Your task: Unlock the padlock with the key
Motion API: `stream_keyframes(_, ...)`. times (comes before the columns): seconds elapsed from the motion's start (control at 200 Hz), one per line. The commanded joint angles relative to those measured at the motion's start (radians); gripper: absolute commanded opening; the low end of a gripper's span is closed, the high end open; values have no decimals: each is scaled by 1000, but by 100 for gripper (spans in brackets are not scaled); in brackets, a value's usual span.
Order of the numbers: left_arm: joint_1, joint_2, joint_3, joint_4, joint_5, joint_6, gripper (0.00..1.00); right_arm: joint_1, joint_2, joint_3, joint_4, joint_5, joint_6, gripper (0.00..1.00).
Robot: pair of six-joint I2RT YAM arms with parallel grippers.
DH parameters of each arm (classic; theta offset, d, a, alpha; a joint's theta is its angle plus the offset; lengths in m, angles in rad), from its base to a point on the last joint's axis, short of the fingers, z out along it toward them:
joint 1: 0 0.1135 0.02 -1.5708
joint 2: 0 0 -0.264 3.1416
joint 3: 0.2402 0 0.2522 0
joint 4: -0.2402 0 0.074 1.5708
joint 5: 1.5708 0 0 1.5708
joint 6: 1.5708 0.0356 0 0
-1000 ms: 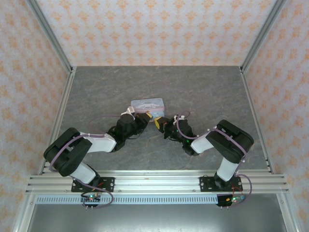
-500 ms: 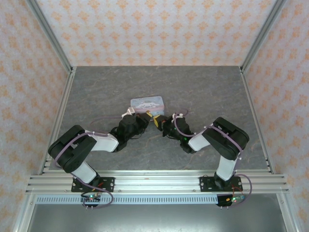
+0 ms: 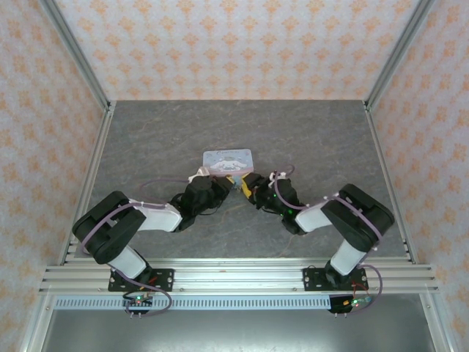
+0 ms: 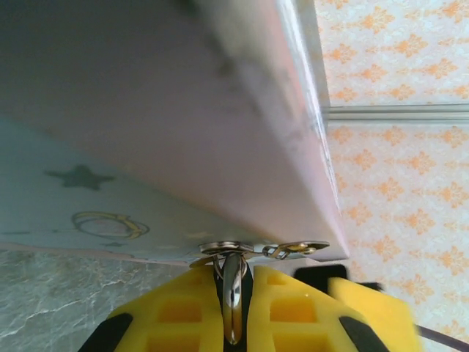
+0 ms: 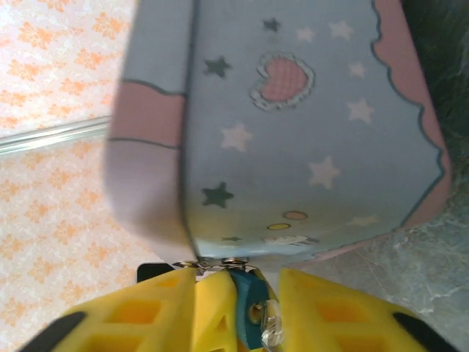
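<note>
2 grippers meet at 6 o'clock of pastel blue rectangular tin (image 5: pixel 293 147). Left gripper (image 4: pixel 233 277) clenches padlock, presumably steadying it. The right gripper (image 5: pixel 234 284), jaws parted, brackets dark teal metal padlock (image 5: pixel 249 312).

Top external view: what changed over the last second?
The right gripper edged toward the tin, its elbow swinging out right; the tin slid slightly right. The padlock sits between its fingers, grip unclear. The left gripper stays shut on the padlock.
</note>
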Motion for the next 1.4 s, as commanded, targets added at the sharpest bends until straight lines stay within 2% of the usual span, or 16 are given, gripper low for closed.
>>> stream_keyframes(0.0, 13, -20, 34, -47, 0, 49, 0, -14, -94, -32, -97, -15, -84, 45)
stream_keyframes(0.11, 20, -20, 40, -48, 7, 57, 0, -18, -158, -46, -202, -22, -130, 48)
stream_keyframes(0.32, 24, -26, 38, -32, 20, 58, 0, -19, -175, -9, -302, -63, -204, 41)
stream_keyframes(0.535, 24, -28, 40, -16, 32, 54, 0, -14, -67, 28, -199, -111, -173, 38)
stream_keyframes(1.031, 24, -21, 43, -1, 40, 42, 0, 13, 87, 89, -37, -110, -85, 28)
stream_keyframes(1.156, 24, -21, 44, 1, 40, 39, 0, 15, 110, 105, -20, -106, -75, 17)
stream_keyframes(1.266, 25, -23, 41, 4, 41, 36, 0, 15, 121, 110, -9, -98, -66, 0)
stream_keyframes(1.396, 24, -20, 38, 14, 46, 29, 0, 15, 123, 117, -4, -95, -62, 0)
